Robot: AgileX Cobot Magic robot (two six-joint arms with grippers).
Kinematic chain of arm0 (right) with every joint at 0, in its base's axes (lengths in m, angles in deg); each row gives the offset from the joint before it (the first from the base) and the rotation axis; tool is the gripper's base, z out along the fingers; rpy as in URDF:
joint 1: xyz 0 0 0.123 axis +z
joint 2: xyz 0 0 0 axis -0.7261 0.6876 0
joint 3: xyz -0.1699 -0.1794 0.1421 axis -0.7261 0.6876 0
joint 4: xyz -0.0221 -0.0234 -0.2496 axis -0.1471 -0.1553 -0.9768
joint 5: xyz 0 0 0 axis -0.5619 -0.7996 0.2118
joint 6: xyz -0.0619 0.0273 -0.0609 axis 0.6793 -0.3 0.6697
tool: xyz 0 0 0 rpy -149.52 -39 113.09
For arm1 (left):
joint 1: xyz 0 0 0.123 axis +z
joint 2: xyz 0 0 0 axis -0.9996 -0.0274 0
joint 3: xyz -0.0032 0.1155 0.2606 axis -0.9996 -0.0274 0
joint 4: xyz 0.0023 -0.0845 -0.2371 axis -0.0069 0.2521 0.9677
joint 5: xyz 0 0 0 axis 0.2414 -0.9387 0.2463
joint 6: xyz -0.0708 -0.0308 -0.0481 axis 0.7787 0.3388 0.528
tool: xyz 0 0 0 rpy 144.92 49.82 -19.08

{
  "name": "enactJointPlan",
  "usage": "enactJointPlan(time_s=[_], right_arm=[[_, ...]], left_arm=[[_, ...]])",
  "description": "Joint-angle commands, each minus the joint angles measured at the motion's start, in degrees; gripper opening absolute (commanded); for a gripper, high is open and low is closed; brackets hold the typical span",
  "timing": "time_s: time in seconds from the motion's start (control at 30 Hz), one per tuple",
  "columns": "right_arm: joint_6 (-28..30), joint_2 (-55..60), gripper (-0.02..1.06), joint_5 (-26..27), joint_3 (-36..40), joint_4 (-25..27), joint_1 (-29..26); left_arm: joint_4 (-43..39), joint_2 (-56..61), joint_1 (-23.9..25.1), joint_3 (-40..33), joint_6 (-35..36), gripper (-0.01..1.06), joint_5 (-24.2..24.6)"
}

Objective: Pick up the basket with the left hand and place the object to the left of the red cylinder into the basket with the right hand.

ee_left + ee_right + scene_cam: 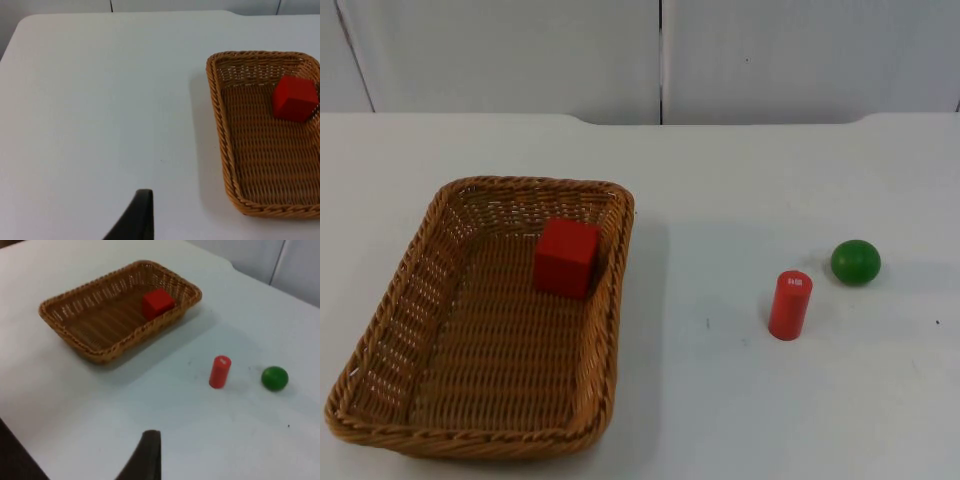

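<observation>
**Q:** Claws first, please: what do they hold?

**Me:** My left claw (137,216) and my right claw (148,455) hold nothing that I can see. Both hang above the table (720,400), apart from every object. Whether they are wide or narrow, I cannot tell. I think both arms wait.

**Q:** What does the top view give?

**Me:** The basket (616,300) rests flat on the table at my left side, so it is not lifted. The cube (566,257) sits inside it, near the far right wall. Well apart, at my right, the cylinder (790,305) stands upright. The ball (855,262) lies near it, to its right and a little farther back.

**Q:** And the left wrist view?

**Me:** The basket lies to the side of my left claw, well apart. Nothing covers its near long rim, so I judge that rim to be a good place to grasp.

**Q:** The right wrist view?

**Me:** The cylinder and ball are nearer to my right claw, and the basket is farther. The only thing left of the cylinder is the cube, and it is already in the basket. I judge the placing done and the lifting not done.

**Q:** Any writing?

**Me:** There is a small white label (794,284) near the top of the cylinder. It is too small for me to read. I see no brand.
</observation>
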Motion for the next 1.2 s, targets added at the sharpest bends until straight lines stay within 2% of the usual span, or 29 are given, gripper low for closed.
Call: enactJointPlan(time_s=[0.0, 0.13, 0.3, 0.37, 0.63, 0.8, 1.17], right_arm=[[-0.9, -0.4, 0.87, -1.1, 0.0, -0.9, -0.2], [-1.5, -0.4, 0.87, -2.1, 0.7, -0.6, -0.2], [-2.7, -0.4, 0.87, -1.7, 4.9, -0.6, -0.2], [-3.9, -0.4, 0.87, 0.3, 6.0, -0.4, -0.2], [-3.9, -0.5, 0.87, 0.8, 6.1, -0.4, -0.2], [-4.8, -6.1, 0.87, 0.8, 6.1, -0.9, -0.2], [-5.4, -6.1, 0.87, 0.2, 6.8, -0.3, 0.7]], left_arm=[[-0.3, 0.4, -0.2, -0.2, 0.4, 1.05, 0.1], [-0.3, 0.4, -0.2, -0.2, 0.4, 1.05, 0.1], [-0.3, 0.4, -0.2, -0.2, 0.4, 1.05, 0.1], [-0.3, 0.4, -0.2, -0.2, 0.4, 1.05, 0.1], [-0.3, 0.4, -0.2, -0.2, 0.4, 1.05, 0.1], [-0.3, 0.4, -0.2, -0.2, 0.4, 1.05, 0.1], [-0.1, 0.4, -0.2, -0.2, 0.1, 1.05, 0.0]])
